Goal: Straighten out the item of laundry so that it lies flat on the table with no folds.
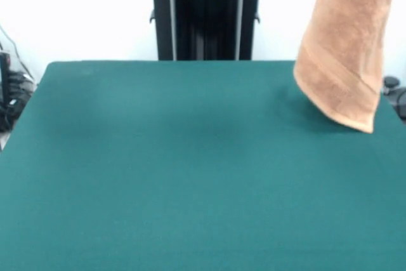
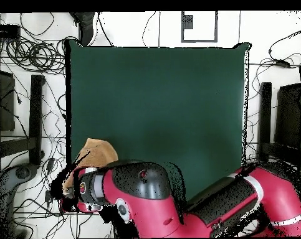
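The light orange-tan towel point(image 1: 346, 55) hangs in the air at the right of the front view, gathered narrow at the top edge and widening downward. Its woven band and hem are at the bottom, and its lowest corner sits just over the far right part of the dark green table point(image 1: 190, 176). The gripper holding it is above the top edge of that view. In the overhead view the towel point(image 2: 95, 154) shows at the table's point(image 2: 159, 93) lower left corner, partly under the arm's wrist point(image 2: 90, 187), which hides the gripper.
The black pedestal point(image 1: 206, 17) stands behind the table's far edge. The red arm point(image 2: 240, 205) reaches in along the bottom of the overhead view. Cables and black stands point(image 2: 34, 112) lie on the floor around the table.
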Motion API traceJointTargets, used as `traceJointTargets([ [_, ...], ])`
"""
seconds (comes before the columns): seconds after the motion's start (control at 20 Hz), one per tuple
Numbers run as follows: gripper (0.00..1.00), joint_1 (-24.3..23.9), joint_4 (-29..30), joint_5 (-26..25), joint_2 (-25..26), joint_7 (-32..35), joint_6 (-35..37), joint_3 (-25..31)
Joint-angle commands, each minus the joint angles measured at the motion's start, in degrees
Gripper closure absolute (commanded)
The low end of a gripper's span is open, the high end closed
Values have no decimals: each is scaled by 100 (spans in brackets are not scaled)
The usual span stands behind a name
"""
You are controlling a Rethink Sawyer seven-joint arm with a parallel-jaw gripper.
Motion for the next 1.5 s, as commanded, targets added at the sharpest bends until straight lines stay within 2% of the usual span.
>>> traceJointTargets([
  [0.05, 100, 109, 581, 71, -525, -1890, 219, -813],
  [0.15, 100, 71, 485, -179, -683, -2213, 274, -1203],
  [0.2, 100, 61, 420, -489, -778, -2417, 294, -1573],
  [0.45, 100, 189, 268, -1374, -1448, -2887, 333, -2409],
  [0.7, 100, -63, -159, -1764, -1505, -4735, 480, -3681],
  [0.85, 100, -103, -267, -1848, -1667, -5244, 408, -3939],
  [1.05, 100, -258, -511, -1555, -1796, -5996, 42, -4023],
  [1.25, 100, -400, -560, -1451, -1979, -6470, -72, -4023],
  [1.5, 100, -725, -996, -555, -2324, -7392, -878, -3684],
])
